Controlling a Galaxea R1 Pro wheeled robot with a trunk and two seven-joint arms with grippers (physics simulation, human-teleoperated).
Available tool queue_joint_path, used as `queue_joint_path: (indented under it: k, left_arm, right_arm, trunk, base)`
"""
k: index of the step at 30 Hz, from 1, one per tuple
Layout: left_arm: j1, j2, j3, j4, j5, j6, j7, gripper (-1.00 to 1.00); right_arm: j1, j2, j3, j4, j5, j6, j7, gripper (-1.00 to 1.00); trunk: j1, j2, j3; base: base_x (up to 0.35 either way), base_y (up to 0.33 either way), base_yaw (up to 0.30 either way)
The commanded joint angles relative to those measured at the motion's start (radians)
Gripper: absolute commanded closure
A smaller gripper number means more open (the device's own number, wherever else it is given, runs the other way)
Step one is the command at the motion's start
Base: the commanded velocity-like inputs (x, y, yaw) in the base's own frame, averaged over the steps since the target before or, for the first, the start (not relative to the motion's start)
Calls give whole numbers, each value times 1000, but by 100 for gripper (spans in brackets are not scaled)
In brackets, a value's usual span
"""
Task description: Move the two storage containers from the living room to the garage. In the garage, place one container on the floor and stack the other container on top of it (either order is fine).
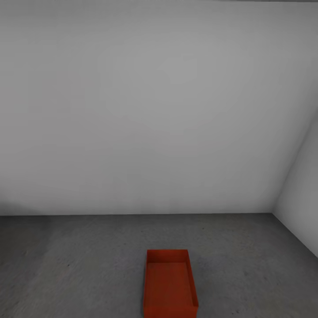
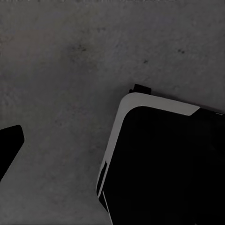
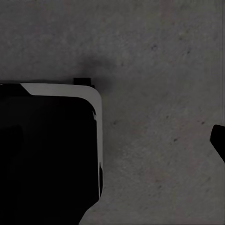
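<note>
One orange-red container (image 1: 170, 285) sits upright on the dark-grey concrete floor (image 1: 79, 260), at 6 o'clock in the head view, open top up, inside bare (near end cut off by the frame edge). Long side runs toward the white back wall (image 1: 150, 110), well apart from it. A second white wall (image 1: 302, 198) meets it at 3 o'clock.

Left wrist view: mottled floor, the robot's black base with a white rim (image 2: 154, 104), a dark finger tip (image 2: 9, 143) at the edge. Right wrist view: the base's other front corner (image 3: 61, 89), dark finger tip (image 3: 218, 138). Claw opening on either arm: cannot tell.
</note>
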Motion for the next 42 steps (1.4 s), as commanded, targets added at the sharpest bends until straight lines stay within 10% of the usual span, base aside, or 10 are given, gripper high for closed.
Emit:
queue_joint_path:
  k: [1, 24, 34, 42]
  left_arm:
    - [0, 0, -8, 1, 8, -3, 2, -100]
    - [0, -3, -10, 1, 8, -17, 3, -100]
    - [0, -3, -10, 1, 8, -19, 3, -100]
    - [1, -11, -9, 1, 8, -21, 3, -100]
  right_arm:
    - [-1, 0, -1, 3, 5, -7, -3, -100]
    - [-1, 5, -5, 4, -2, 4, -5, -100]
    - [-1, 1, -8, 4, -119, 0, 7, -100]
    - [-1, 6, -6, 4, -132, 5, 9, -100]
  trunk:
    - [0, -1, -1]
    - [0, -1, 0]
    - [0, -1, 7]
    - [0, -1, 13]
  base:
    - [0, 0, 0]
    - [0, 0, -9]
    - [0, 0, -232]
    - [0, 0, -265]
